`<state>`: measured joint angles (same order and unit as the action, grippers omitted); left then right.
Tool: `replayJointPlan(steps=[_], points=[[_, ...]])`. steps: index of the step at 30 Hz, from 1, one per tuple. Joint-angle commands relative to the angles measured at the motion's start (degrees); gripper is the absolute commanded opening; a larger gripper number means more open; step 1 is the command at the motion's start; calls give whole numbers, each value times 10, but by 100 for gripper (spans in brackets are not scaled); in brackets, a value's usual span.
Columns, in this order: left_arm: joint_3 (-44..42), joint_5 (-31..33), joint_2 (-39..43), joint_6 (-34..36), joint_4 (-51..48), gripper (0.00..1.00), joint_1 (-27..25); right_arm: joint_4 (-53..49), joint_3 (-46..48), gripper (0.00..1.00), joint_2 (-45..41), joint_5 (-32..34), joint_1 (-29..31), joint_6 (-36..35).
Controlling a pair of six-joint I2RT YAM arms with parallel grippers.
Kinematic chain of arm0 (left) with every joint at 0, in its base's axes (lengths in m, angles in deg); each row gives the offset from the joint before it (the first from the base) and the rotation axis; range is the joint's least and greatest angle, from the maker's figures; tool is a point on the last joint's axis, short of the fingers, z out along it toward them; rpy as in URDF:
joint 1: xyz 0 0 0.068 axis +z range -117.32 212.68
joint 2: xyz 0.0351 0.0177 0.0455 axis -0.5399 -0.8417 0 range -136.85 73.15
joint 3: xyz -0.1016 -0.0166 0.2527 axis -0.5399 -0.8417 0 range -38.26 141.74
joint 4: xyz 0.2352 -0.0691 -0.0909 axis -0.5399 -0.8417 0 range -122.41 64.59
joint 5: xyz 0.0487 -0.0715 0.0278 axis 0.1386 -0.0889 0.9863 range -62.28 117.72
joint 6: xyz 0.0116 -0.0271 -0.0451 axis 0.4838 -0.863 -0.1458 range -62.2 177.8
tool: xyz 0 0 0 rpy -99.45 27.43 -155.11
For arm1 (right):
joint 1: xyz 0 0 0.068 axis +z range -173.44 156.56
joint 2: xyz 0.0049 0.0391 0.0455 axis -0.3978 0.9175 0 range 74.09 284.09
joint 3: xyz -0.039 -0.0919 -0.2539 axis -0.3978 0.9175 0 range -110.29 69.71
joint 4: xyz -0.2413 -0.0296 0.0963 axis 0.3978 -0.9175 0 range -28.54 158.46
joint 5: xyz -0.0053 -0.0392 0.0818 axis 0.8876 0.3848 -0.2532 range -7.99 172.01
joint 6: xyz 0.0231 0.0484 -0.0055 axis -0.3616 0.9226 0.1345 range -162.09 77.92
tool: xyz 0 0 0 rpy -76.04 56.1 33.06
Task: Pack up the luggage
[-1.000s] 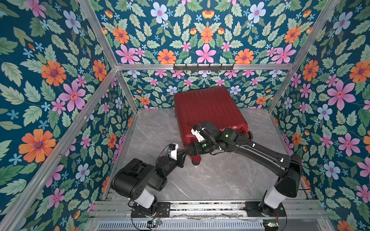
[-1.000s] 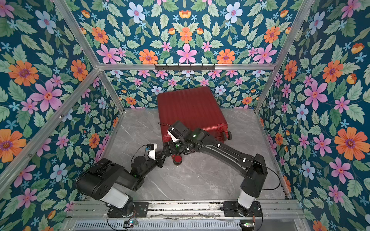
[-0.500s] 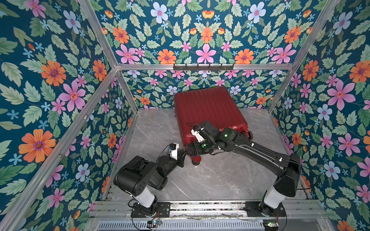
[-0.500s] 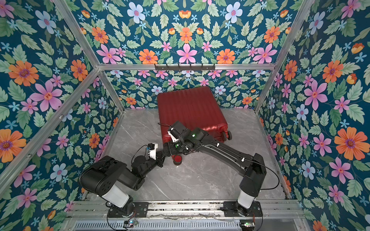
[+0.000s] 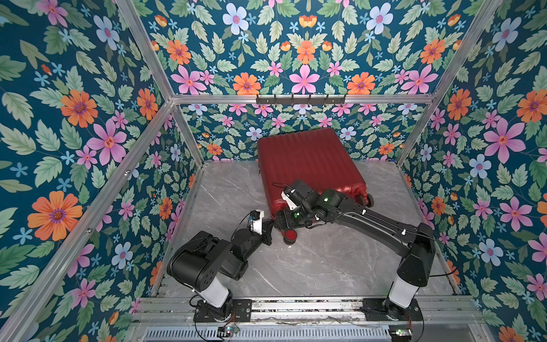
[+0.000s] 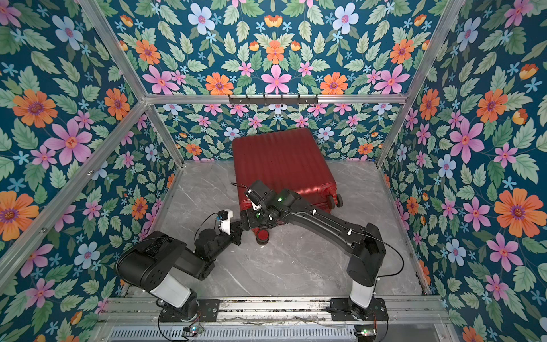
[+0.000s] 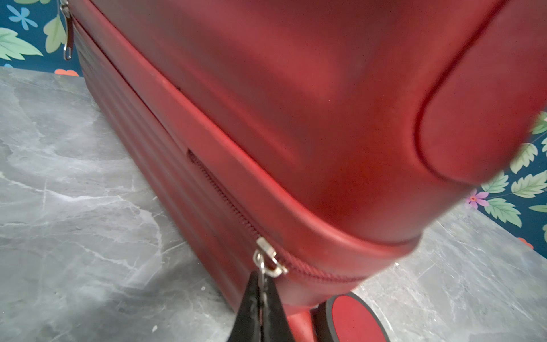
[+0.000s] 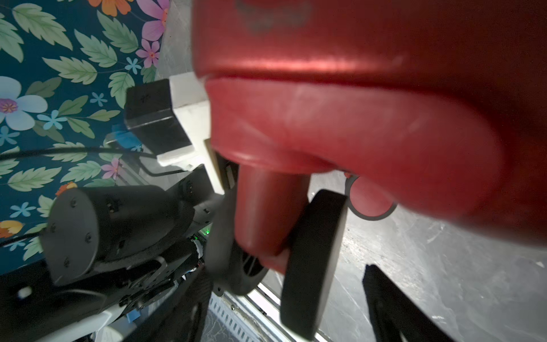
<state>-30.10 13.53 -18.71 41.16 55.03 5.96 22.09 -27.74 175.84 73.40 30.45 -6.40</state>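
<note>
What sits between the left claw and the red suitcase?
Only a silver zipper pull. In the left wrist view the left gripper is shut on it, and it hangs from the zipper of the luggage. There is no bare gap.

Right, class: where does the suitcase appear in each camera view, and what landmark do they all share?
In a top view: suitcase in the centre, by the back wall.
In a top view: suitcase in the centre too, slightly further left.
Left wrist: suitcase close up, filling most of the picture.
Right wrist: suitcase close up, blurred, covering over half.
Shared landmark: the grey marble table.
</note>
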Motion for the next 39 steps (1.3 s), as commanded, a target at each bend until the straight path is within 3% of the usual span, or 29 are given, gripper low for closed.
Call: replayJointPlan(steps=[1,4,5,7,24,31,36,39], points=[[0,-9,5,1,16,1,-1,8,-3,81,0,14,1,4],[-8,6,3,-6,20,35,-1,8,-1,81,-1,15,1,4],[-13,10,0,-8,26,43,-1,9,1,81,-2,15,1,4],[-19,15,-6,-12,35,49,-1,11,6,81,-5,15,1,4],[-3,41,-9,29,-1,43,-1,5,-15,79,17,33,0,-3],[-15,45,-12,18,14,41,0,-20,-57,85,48,42,2,-11],[-29,52,-13,6,32,39,0,-44,-90,97,74,64,11,-22],[-38,55,-18,-1,49,39,0,-58,-107,95,88,79,17,-27]])
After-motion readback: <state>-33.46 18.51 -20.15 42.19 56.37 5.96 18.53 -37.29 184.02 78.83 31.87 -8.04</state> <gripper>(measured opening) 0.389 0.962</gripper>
